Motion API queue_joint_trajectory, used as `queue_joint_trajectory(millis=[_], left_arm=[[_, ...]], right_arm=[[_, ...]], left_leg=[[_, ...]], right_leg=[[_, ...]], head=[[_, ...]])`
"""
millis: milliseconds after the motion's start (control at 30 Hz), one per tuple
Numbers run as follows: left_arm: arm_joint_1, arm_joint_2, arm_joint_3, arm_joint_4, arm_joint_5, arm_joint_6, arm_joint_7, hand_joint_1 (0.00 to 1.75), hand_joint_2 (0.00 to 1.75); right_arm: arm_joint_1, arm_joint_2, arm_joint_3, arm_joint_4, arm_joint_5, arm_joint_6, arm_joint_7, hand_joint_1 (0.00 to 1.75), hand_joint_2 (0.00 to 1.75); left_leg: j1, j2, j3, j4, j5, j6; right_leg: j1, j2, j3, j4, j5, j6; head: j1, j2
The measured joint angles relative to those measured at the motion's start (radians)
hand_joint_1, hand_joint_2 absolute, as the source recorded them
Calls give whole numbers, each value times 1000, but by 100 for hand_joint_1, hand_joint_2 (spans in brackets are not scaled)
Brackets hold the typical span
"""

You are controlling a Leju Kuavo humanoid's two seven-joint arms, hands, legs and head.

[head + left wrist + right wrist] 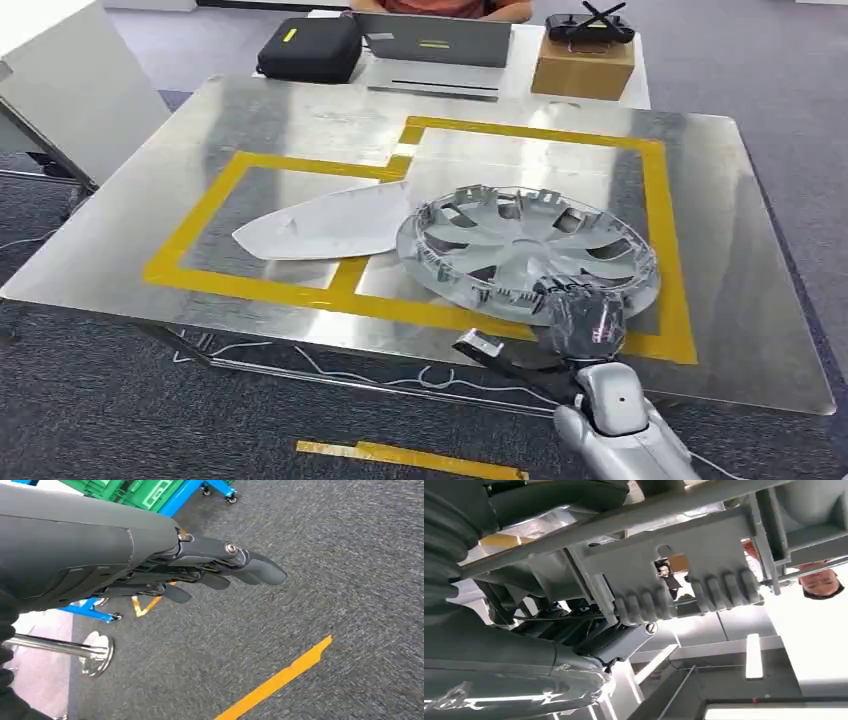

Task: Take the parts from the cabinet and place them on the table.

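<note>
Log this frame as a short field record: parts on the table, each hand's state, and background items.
table: metal top with yellow tape outline
wheel cover: grey wheel cover inside the taped area, near edge
white panel: white panel flat beside the cover
right hand: right hand grips the cover's near rim
left hand: left hand over carpet, holds nothing, fingers extended
background: laptop, black case, cardboard box

The right hand [585, 318] covers the near rim of the wheel cover [528, 252], so its grip there is unclear. At the top edge of the head view, a person [445, 7] is cut off, and the wheel cover hides the right tip of the white panel [325, 225].
</note>
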Motion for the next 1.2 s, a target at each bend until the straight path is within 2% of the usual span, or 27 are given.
queue_joint_trajectory(millis=[67, 400, 567, 733, 800, 833, 867, 900, 933, 967, 1000, 1033, 1067, 1100, 1133, 1167, 1200], left_arm=[[2, 0, -5, 0, 2, 2, 1, 0, 175], [26, 1, -69, 0, 97, 46, 36, 0, 175], [35, 6, -96, 0, 109, 52, 42, 0, 175], [51, 9, -125, -5, 130, 62, 53, 0, 175], [58, 8, -140, -9, 138, 64, 56, 0, 175], [60, 8, -145, -11, 141, 64, 56, 0, 175], [59, 8, -150, -11, 142, 65, 56, 0, 175], [60, 8, -156, -11, 145, 65, 60, 0, 175], [61, 9, -161, -12, 147, 66, 62, 0, 175], [65, 9, -167, -12, 150, 67, 68, 0, 175], [67, 9, -172, -12, 154, 67, 72, 0, 175], [70, 9, -177, -13, 159, 68, 72, 0, 175], [72, 10, -183, -13, 161, 69, 74, 0, 175], [73, 10, -187, -14, 162, 69, 75, 0, 175], [73, 11, -190, -14, 164, 69, 77, 0, 175], [74, 12, -193, -16, 165, 69, 77, 0, 175], [77, 13, -195, -17, 167, 70, 78, 0, 175]], right_arm=[[1, 2, -5, 0, -3, 0, -6, 175, 175], [5, 56, -61, -11, -47, 0, -118, 175, 175], [5, 75, -81, -11, -56, 0, -146, 175, 175], [4, 98, -102, -11, -58, 0, -175, 175, 175], [3, 105, -110, -14, -58, 0, -184, 175, 175], [1, 106, -114, -14, -58, 0, -186, 175, 175], [0, 106, -117, -14, -58, 0, -187, 175, 175], [2, 106, -121, -13, -56, 0, -189, 175, 175], [5, 106, -126, -13, -48, 0, -190, 175, 175], [7, 106, -130, -13, -39, 0, -190, 175, 175], [8, 106, -132, -13, -34, 0, -190, 175, 175], [8, 106, -134, -13, -30, 0, -189, 175, 175], [8, 106, -135, -13, -27, 0, -187, 175, 175], [7, 106, -136, -13, -26, 0, -185, 175, 175], [5, 106, -137, -13, -24, 0, -183, 175, 175], [4, 109, -138, -14, -23, 0, -182, 175, 175], [5, 110, -138, -13, -21, 0, -182, 175, 175]], left_leg=[[0, 0, 0, 0, 0, 0], [0, 0, 0, 0, 0, 0], [-4, 0, 0, 2, -3, 4], [-10, 0, -1, 5, -6, 17], [1, 1, 13, -20, 6, 30], [1, 1, 17, -22, 6, 33], [1, 1, 17, -22, 6, 35], [0, 0, 17, -22, 4, 37], [-1, 0, 16, -22, 4, 38], [-1, -1, 16, -22, 3, 37], [-1, -3, 17, -22, 3, 36], [-1, -5, 19, -21, 1, 34], [0, -8, 23, -21, 0, 31], [0, -10, 27, -20, -3, 27], [-3, -11, 27, -17, -5, 20], [-6, -12, 22, -10, -7, 14], [-6, -12, 21, -8, -10, 19]], right_leg=[[0, 0, 0, 0, 0, 0], [0, 0, 0, 0, 0, 0], [-4, 0, 0, -1, 2, 5], [-10, 0, 3, -7, 3, 18], [-10, 5, -2, -2, -6, 27], [-8, 14, -15, 33, -31, 26], [-8, 18, -48, 102, -68, 26], [-9, 21, -95, 196, -109, 27], [-9, 22, -136, 272, -137, 28], [-9, 22, -162, 314, -141, 29], [-9, 22, -160, 302, -120, 29], [-10, 22, -136, 245, -78, 28], [-11, 22, -89, 150, -26, 26], [-12, 22, -42, 59, 14, 23], [-9, 25, -13, 9, 2, 21], [-9, 27, -7, 0, 10, 12], [-10, 26, -7, -2, 14, 14]], head=[[0, 0], [0, 0], [0, 0], [-1, 0], [1, 0], [1, 0], [3, 0], [5, 0], [5, 0], [5, 0], [4, 0], [5, 0], [5, 0], [5, 0], [4, 0], [3, 0], [3, 0]])
